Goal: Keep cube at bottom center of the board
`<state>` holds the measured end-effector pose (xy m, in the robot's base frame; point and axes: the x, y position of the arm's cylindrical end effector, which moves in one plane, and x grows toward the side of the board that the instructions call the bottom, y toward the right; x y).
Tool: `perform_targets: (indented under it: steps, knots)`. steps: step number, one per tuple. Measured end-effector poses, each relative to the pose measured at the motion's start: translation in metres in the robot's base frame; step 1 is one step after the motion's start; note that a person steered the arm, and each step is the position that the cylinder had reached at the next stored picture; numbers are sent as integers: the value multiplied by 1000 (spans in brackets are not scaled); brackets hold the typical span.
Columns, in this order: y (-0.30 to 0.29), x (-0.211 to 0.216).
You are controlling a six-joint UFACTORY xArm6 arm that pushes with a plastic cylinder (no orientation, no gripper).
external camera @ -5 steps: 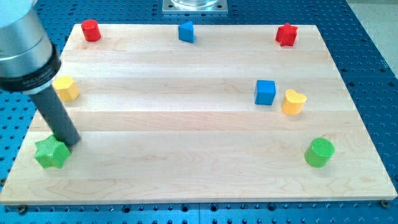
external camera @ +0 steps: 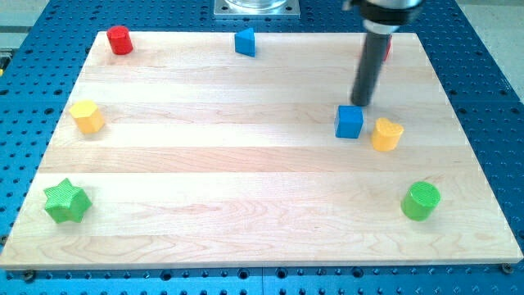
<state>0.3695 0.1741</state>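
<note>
The blue cube [external camera: 349,121] sits on the pale wooden surface [external camera: 246,172] right of centre, about halfway between the view's top and bottom, well away from the bottom centre; my tip [external camera: 359,104] rests just above the cube's upper edge, at or very near contact; the dark rod rises from it toward the view's top; there are no fingers here, only that rod. Just to the cube's right lies a yellow heart-like block [external camera: 386,134], apart by a small gap; a green cylinder [external camera: 421,201] stands lower right; a small blue block [external camera: 245,41] and a red cylinder [external camera: 120,39] line the top edge; a red block [external camera: 387,45] peeks from behind the rod; a yellow hexagonal block [external camera: 87,116] and a green star [external camera: 65,201] sit at the left.
</note>
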Motion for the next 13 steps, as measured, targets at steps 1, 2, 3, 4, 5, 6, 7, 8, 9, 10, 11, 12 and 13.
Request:
perform_targets:
  steps: [1, 2, 3, 4, 5, 6, 7, 8, 9, 10, 11, 12, 13]
  knots:
    - [-22, 37]
    - [-35, 71]
    - [-49, 74]
    - [-91, 86]
    - [-108, 88]
    - [-108, 88]
    - [-108, 88]
    - [-108, 89]
    - [-111, 102]
    - [-126, 117]
    - [-164, 125]
    - [-178, 162]
    - [-187, 153]
